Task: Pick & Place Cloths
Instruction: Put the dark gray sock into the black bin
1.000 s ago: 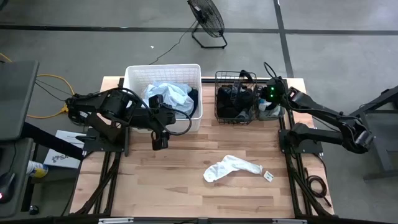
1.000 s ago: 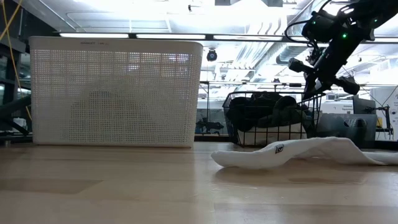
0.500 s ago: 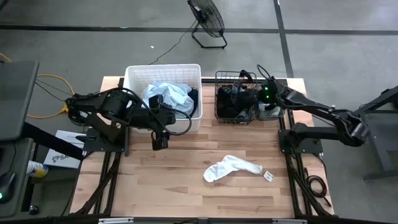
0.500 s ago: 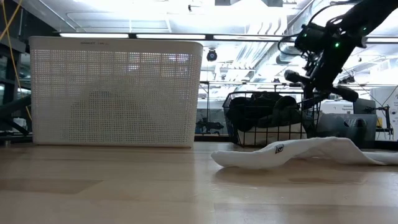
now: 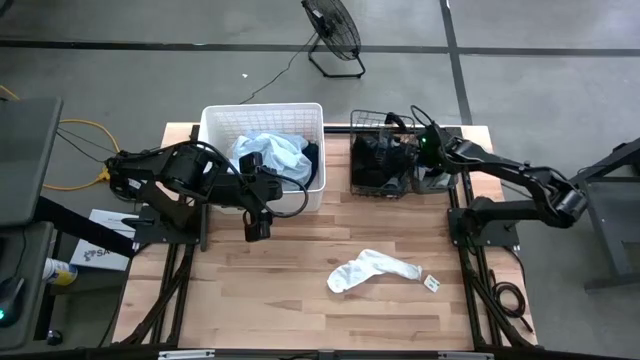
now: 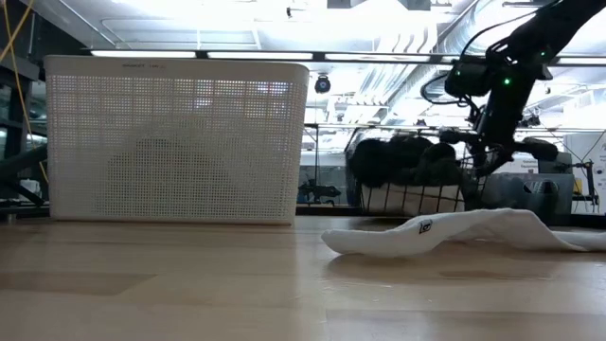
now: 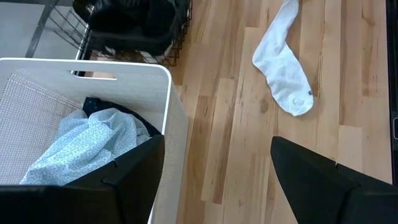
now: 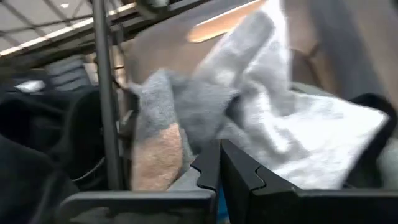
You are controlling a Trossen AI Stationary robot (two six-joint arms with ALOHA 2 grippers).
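A white sock [image 5: 372, 270] lies flat on the table's near middle, also seen in the left wrist view [image 7: 283, 68]. Dark cloths [image 5: 378, 160] fill the black wire basket [image 5: 354, 185]. A light blue cloth [image 5: 270, 152] lies in the white tub [image 5: 212, 150]. A grey cloth [image 8: 261, 124] lies just right of the basket. My right gripper [image 5: 420, 150] is shut and points slanting down between the basket's right wall and this grey cloth. My left gripper [image 5: 258, 228] hangs open over bare table by the tub's near wall. My right gripper stands with its shut fingers [image 8: 239, 177] against the basket's right side [image 6: 471, 166], coming slanting down from the table's right. The basket stands tipped, its bottom [image 6: 379, 206] off the table. The arm hides the place of contact. Whether the fingertips touch the grey cloth, I cannot tell.
A small white tag [image 5: 431, 283] lies on the table right of the sock. Bare wood stretches along the near half of the table. The right arm's base [image 5: 480, 225] stands at the right edge. A fan [image 5: 335, 35] stands on the floor beyond the table.
My right gripper has come down, tipping steeper, to the wire basket's right side. The basket has tipped and shifted a little, its bottom now raised off the table. The sock has stayed where it was.
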